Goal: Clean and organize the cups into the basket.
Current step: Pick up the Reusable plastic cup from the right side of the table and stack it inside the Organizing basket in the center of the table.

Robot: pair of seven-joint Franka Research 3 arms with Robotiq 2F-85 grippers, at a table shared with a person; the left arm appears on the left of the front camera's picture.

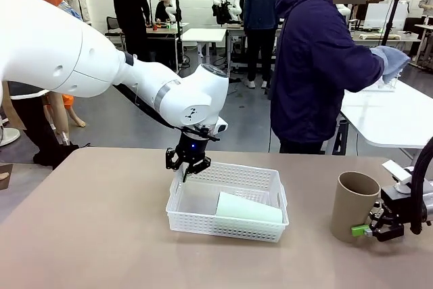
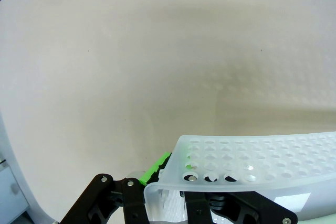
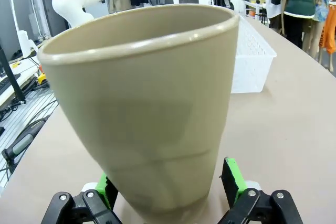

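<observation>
A shallow white lattice plastic basket [image 1: 203, 225] on the beige table [image 1: 88, 235] holds a pale mint green tumbler [image 1: 247, 208] lying on its side. The left gripper [image 1: 187, 172] pinches the basket's far-left rim. To the basket's right, a tan-brown tumbler [image 1: 353, 204] stands upright and empty between the spread fingers of the right gripper [image 1: 365, 229].

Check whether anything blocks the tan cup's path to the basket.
Nothing on the table between tan cup and basket. Inside, the mint cup lies across the right half; left half is free.
</observation>
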